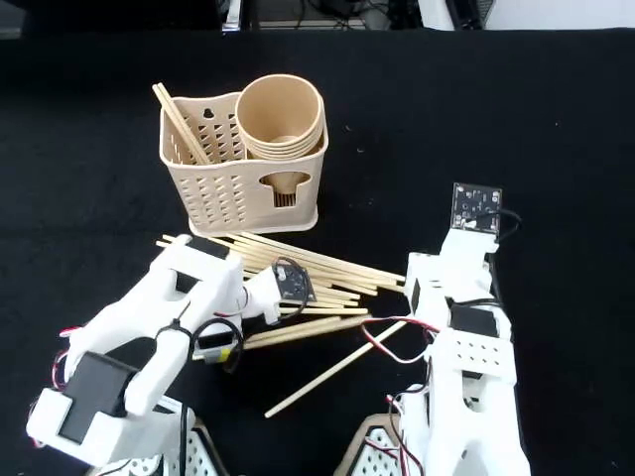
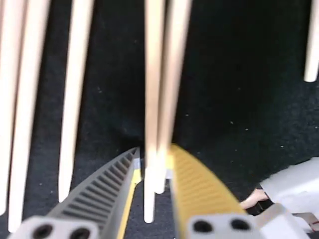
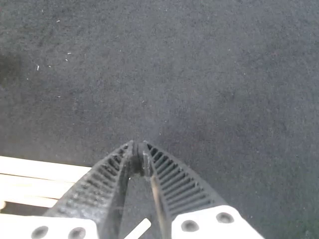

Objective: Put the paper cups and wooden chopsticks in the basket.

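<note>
- L arm: the left gripper (image 2: 155,162) is seen clamped on a held pair (image 2: 159,74) of chopsticks, side by side, caught near their ends; their long axis is run in line w/ the jaws, not across them.
- The pile (image 1: 317,273) of loose chopsticks is laid at frame centre in the high view, long axis approx. left-right, dipping slightly to the right; the basket (image 1: 238,193) is found just above it, upper left of centre.
- R arm: the right gripper (image 3: 138,149) is closed on nothing, over bare black cloth (image 3: 199,59) by the pile's right end; lower right in the high view.
- Pile & basket are judged nearer the left arm; the pair would need to be lifted, tipped upright & carried up-frame to the basket's left compartment.
- Count: paper cups (image 1: 281,114), one nested stack in the right compartment, approx. 4-5 rims, exact no. not made out; 2 leaning sticks (image 1: 182,121) in the left compartment; 1 stray stick (image 1: 332,372) laid diagonal at lower centre, apart from the pile; the pile is overlapped, maybe a dozen or more, not countable.
</note>
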